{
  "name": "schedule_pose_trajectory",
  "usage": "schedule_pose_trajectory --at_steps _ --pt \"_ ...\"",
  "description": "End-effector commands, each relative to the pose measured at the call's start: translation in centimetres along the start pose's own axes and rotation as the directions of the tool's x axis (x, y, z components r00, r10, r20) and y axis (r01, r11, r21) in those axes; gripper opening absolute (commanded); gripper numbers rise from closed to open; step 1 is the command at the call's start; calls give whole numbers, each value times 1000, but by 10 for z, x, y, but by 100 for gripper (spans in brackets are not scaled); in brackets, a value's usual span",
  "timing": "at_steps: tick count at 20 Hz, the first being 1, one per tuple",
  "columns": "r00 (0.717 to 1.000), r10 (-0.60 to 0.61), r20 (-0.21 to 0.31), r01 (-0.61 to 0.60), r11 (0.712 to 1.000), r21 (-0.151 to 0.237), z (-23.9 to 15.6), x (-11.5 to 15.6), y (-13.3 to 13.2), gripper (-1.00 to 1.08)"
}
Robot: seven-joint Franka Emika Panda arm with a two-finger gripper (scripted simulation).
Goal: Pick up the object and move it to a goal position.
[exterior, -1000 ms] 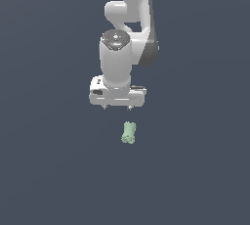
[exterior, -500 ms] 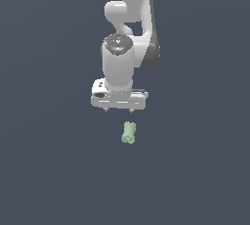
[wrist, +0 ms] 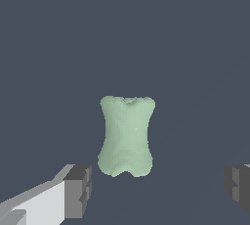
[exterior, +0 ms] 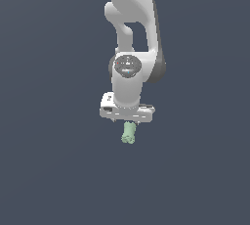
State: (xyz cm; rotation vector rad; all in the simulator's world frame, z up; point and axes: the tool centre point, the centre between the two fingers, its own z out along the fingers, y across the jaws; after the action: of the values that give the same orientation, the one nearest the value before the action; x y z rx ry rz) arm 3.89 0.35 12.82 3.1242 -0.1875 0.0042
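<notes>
The object (exterior: pixel 129 133) is a small pale mint-green knobbly piece, waisted in the middle, lying on the dark grey floor. In the exterior view it shows just under the white gripper (exterior: pixel 128 120), whose body ends just above its upper end. The wrist view shows the object (wrist: pixel 126 136) whole, lying between and slightly beyond the two grey fingertips (wrist: pixel 78 191). The gripper (wrist: pixel 158 187) is open, its jaws spread wider than the object and touching nothing.
The white arm (exterior: pixel 133 38) rises straight above the gripper to the top of the exterior view. A plain dark grey surface (exterior: pixel 49 170) fills everything around.
The arm has come down and shifted slightly to the exterior view's right, so the gripper now sits directly over the object instead of hanging above it. The object has not moved.
</notes>
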Motion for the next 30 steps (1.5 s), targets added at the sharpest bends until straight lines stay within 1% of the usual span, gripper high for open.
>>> schedule_pose_trajectory --at_steps 1,7,13,22,28,29,30 --pt "1000 20 1 -20 1000 5 10 5 -8 100" --pt "999 43 4 -43 999 11 22 10 -17 100" --pt "999 42 5 -42 999 11 26 10 -17 100" --pt "999 44 4 -44 999 11 67 9 -18 100" --pt "999 45 4 -45 999 11 73 11 -18 100" --pt "999 45 4 -45 999 11 73 11 -18 -100" --pt "999 45 4 -45 999 11 73 11 -18 -100"
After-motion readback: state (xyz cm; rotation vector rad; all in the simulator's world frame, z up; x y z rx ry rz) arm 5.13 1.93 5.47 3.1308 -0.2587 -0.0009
